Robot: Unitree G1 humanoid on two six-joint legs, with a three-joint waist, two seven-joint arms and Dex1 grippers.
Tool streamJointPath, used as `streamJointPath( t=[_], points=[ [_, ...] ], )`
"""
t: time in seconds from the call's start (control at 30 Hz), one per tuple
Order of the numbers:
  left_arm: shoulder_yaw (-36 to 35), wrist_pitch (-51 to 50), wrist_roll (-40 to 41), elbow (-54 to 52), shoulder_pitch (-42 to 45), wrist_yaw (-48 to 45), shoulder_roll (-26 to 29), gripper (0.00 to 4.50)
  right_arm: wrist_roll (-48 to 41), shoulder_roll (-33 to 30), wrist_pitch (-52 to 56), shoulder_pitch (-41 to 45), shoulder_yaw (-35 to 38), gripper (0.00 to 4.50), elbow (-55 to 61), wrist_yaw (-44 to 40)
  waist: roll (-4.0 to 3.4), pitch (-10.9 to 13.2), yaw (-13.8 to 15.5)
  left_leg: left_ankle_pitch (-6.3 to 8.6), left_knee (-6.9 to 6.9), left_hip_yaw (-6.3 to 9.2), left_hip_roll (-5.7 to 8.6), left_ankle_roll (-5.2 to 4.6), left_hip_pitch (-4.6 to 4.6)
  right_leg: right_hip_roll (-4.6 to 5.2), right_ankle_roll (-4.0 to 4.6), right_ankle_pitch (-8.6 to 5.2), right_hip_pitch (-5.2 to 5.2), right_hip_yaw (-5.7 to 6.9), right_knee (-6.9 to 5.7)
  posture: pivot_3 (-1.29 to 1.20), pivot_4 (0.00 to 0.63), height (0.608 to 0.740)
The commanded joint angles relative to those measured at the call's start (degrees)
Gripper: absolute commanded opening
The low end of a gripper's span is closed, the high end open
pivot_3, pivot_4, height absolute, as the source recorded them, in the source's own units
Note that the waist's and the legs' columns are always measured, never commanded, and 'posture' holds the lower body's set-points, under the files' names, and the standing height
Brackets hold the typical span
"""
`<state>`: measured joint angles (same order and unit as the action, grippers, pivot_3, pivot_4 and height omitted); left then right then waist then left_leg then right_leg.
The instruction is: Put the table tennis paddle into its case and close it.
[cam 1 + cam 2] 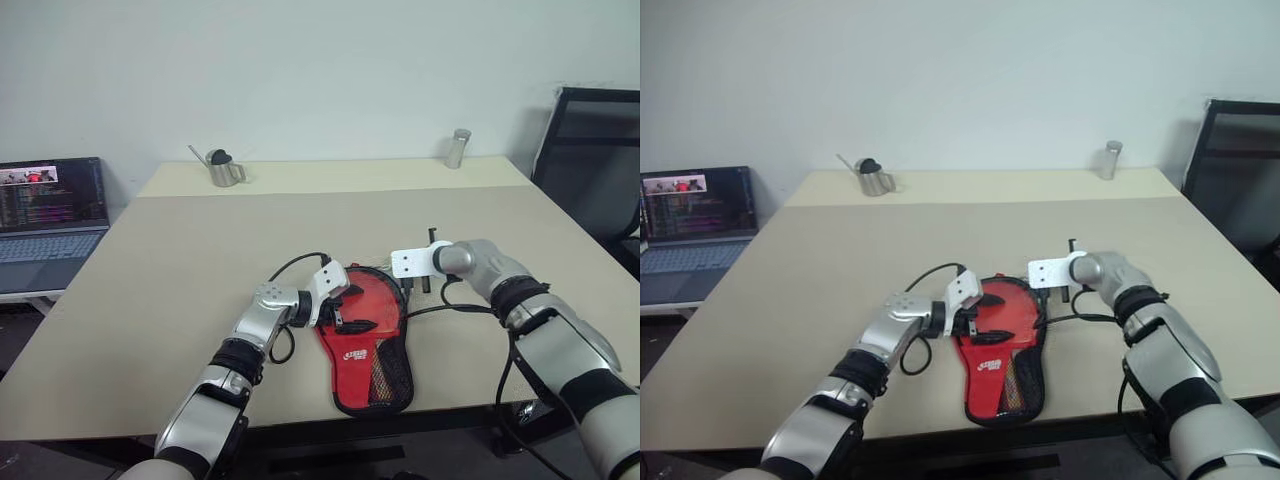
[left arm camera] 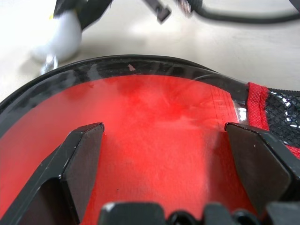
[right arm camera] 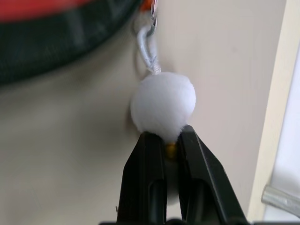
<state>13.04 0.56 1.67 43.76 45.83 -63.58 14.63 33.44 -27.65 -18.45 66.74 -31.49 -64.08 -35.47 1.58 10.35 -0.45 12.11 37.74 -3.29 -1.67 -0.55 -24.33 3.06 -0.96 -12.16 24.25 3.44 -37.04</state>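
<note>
Red case (image 1: 365,338) flat on the table (image 1: 200,260), red side up, zip edging run round the rim, mesh pocket toward the near edge. Left gripper (image 2: 161,154) spread wide over the round red face, one finger either side, nothing clamped. Right gripper (image 3: 165,140) pinched shut on the white pompom (image 3: 162,104) tied to the zip pull, just beside the case's rim.

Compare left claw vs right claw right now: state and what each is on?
Left claw is open, fingers spread over the case's red face. Right claw is shut, pinching the white pom-pom tied to the zipper pull, beside the case's black edge. Both sit low at the case.
</note>
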Motion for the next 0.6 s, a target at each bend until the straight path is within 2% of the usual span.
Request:
streamJointPath(
  t=[0.03, 0.1, 0.27, 0.47, 0.6],
  points=[
    [2.47, -0.08, -3.23, 6.07, -1.99, -0.45, 0.45, 4.5, -2.83, -5.69, 0.59, -4.4, 3.06, 0.0, 8.91, -6.24, -0.02, -0.06, 0.25, 0.0, -0.01, 0.02, 0.0, 0.0, 0.06, 0.0, 0.0, 0.0, -0.07, 0.02, 0.02, 0.0, 0.15, 0.74],
    [2.36, 0.24, -3.25, 7.19, -1.65, -0.48, 0.29, 4.5, -3.69, -7.63, 2.01, -7.08, 3.94, 0.0, 14.14, -8.76, -0.05, -0.08, 0.27, 0.01, -0.01, 0.01, 0.0, -0.01, 0.14, 0.01, 0.0, -0.01, -0.14, 0.02, 0.03, 0.0, 0.15, 0.74],
    [2.33, 0.59, -3.2, 9.79, -0.11, -0.36, -1.32, 4.5, -7.56, -16.51, 9.13, -20.34, 8.57, 0.0, 38.52, -17.83, -0.22, -0.18, 0.61, 0.01, -0.01, 0.02, 0.01, 0.0, 0.24, 0.02, -0.01, -0.02, -0.21, 0.04, 0.02, 0.0, 0.15, 0.74],
    [2.31, 1.53, -3.38, 12.25, 1.49, -0.01, -2.96, 4.5, -12.74, -24.4, 22.85, -36.85, 15.82, 0.0, 67.53, -26.75, -0.33, -0.27, 1.49, 0.03, 0.02, 0.05, 0.04, 0.01, 0.25, 0.06, -0.01, -0.04, -0.25, 0.1, 0.08, 0.0, 0.15, 0.74],
    [2.28, 2.21, -3.61, 13.98, 2.62, 0.29, -3.92, 4.5, -16.44, -28.38, 32.07, -45.7, 20.66, 0.0, 82.57, -31.39, -0.31, -0.31, 2.0, 0.04, 0.05, 0.13, 0.06, 0.03, 0.19, 0.1, 0.26, -0.21, -0.25, 0.2, 0.12, 0.0, 0.15, 0.74]
  ],
)
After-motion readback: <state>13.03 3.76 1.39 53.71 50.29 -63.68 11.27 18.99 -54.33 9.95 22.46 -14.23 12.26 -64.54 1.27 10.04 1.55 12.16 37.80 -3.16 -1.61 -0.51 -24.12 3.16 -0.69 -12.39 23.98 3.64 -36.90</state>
